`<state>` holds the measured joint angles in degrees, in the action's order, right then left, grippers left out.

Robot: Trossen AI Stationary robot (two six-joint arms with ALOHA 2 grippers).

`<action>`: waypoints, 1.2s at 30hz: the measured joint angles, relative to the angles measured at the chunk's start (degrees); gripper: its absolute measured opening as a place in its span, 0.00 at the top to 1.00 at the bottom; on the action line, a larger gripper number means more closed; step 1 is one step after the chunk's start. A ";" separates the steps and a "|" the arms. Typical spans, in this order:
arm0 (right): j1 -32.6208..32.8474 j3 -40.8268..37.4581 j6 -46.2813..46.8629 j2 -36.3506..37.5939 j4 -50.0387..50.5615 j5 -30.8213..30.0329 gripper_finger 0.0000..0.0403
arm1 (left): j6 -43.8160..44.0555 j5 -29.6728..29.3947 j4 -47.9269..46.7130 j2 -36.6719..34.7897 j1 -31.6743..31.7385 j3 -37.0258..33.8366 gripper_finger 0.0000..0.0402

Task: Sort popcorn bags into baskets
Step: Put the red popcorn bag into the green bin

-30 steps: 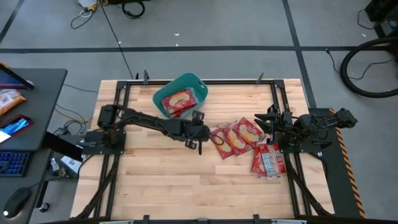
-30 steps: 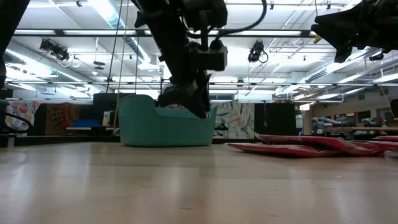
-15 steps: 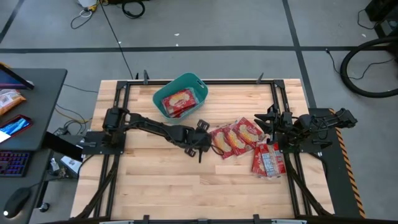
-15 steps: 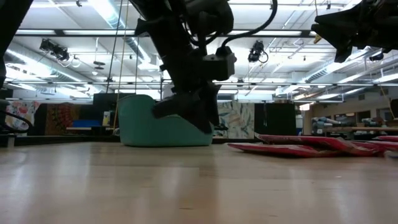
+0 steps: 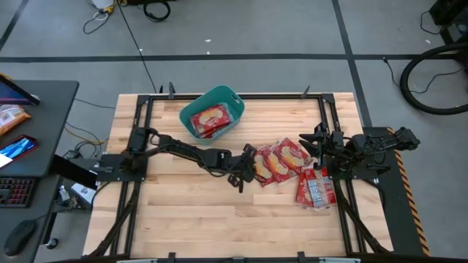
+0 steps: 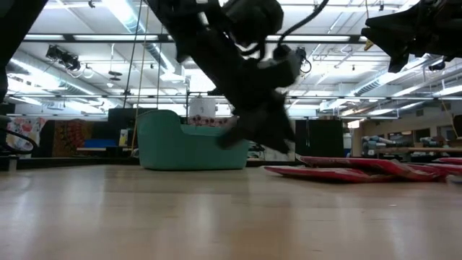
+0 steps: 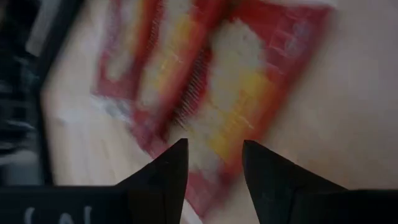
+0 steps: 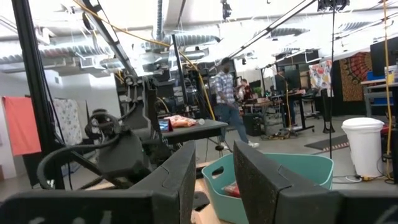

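Observation:
The teal basket (image 5: 212,113) stands at the table's far middle with a red popcorn bag (image 5: 210,119) lying inside it. Several red popcorn bags (image 5: 279,162) lie overlapping right of the table's middle, and more (image 5: 316,188) sit nearer the right arm; the low view shows them flat on the wood (image 6: 361,170). My left gripper (image 5: 247,169) is open just left of that pile. In its wrist view the gripper (image 7: 214,163) hovers over a red bag (image 7: 242,81). My right gripper (image 5: 316,142) waits open by the table's right side, its gripper (image 8: 214,180) facing the basket (image 8: 273,177).
Black frame rails (image 5: 146,124) run along the table's left, right and far edges. Bare wood (image 5: 219,219) fills the near half of the table. A dark desk (image 5: 29,146) with small items stands off the table's left. A person (image 8: 227,102) walks in the room behind.
My left gripper has moved from beside the basket toward the table's right, reaching the left edge of the pile of popcorn bags. The bags, the basket and my right arm have stayed where they were.

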<state>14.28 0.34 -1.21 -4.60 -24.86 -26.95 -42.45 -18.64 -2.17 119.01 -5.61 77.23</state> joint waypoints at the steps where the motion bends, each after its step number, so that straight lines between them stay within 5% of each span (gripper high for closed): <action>1: 0.01 0.00 -0.02 0.04 0.18 -0.04 0.72 | -0.64 -0.56 3.03 0.86 0.20 0.00 0.61; 10: 0.01 -0.01 -0.01 0.01 0.02 -0.23 0.72 | -11.51 -2.28 15.71 4.91 1.59 0.11 0.61; 16: 0.01 -0.01 -0.01 -0.09 0.13 -0.08 0.72 | -10.80 0.36 18.34 5.15 2.08 0.20 0.61; 27: 0.01 0.00 -0.01 -0.09 -0.02 -0.01 0.72 | -9.29 1.75 3.51 9.59 1.35 13.43 0.66; 36: 0.02 -0.02 -0.02 -0.11 0.01 -0.28 0.72 | -10.51 3.46 1.99 9.78 1.95 13.29 0.66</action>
<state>14.31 0.32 -1.23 -4.71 -24.85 -27.23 -52.96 -15.19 -0.17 128.79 -3.66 90.52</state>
